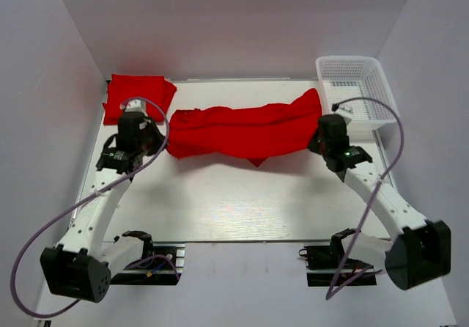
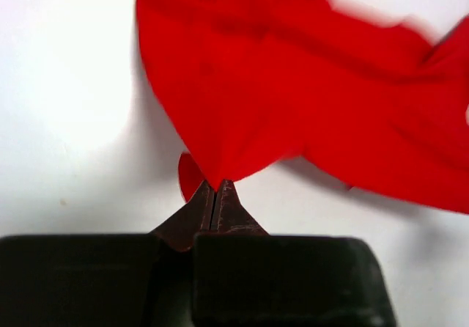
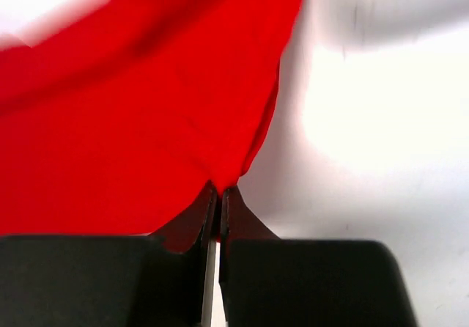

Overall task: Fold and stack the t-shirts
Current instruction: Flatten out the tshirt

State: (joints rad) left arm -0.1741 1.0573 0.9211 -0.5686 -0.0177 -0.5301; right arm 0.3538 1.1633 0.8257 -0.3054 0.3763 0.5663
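Across the far half of the table (image 1: 242, 210), the held shirt (image 1: 245, 130), plain red, is strung out sideways between my two grippers. My left gripper (image 2: 215, 189) is clamped on its left end, with the fingers pinched together and cloth caught at the tips. My right gripper (image 3: 220, 193) is clamped on its right end the same way, near the white basket (image 1: 355, 85) in the far right corner. The cloth is bunched and wrinkled, with a shadow on the table under it. At the far left corner a folded shirt (image 1: 138, 96), also red, lies flat, just beside the held one's left end.
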